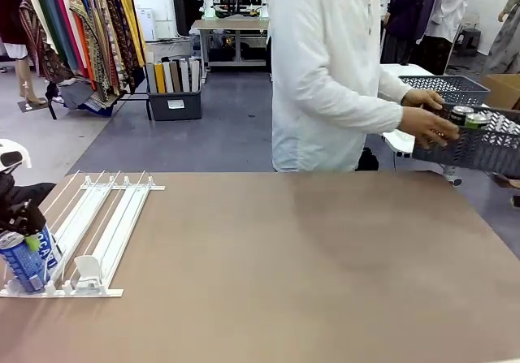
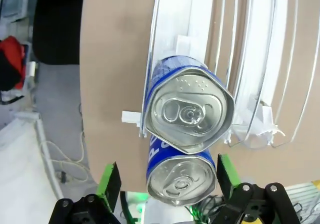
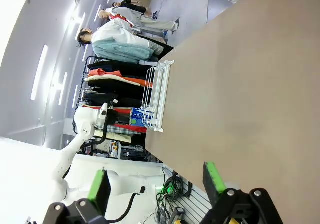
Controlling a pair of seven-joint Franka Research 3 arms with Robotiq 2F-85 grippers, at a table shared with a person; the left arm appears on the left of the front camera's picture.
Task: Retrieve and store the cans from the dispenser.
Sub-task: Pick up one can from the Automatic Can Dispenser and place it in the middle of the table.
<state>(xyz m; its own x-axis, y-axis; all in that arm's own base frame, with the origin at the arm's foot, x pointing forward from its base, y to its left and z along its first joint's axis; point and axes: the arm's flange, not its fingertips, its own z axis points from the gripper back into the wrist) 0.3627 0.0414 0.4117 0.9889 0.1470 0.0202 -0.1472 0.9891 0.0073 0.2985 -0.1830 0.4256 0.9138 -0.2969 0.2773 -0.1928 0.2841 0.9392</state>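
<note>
The white wire dispenser (image 1: pixel 97 229) lies on the table's left side. At its near end stands a blue can (image 1: pixel 24 264), and my left gripper (image 1: pixel 26 243) is down around it. In the left wrist view two blue cans sit in one lane: the nearer can (image 2: pixel 181 180) is between my open fingers (image 2: pixel 108 183), with a gap on one side, and the second can (image 2: pixel 190 111) is just beyond it. My right gripper (image 3: pixel 156 184) hangs open over bare table, holding nothing; the dispenser (image 3: pixel 157 96) is far from it.
A person stands at the far side; a hand (image 1: pixel 426 125) holds a grey mesh basket (image 1: pixel 487 148) off the table's right edge, with cans (image 1: pixel 463 115) in it. The brown table (image 1: pixel 309 257) is bare in the middle and right.
</note>
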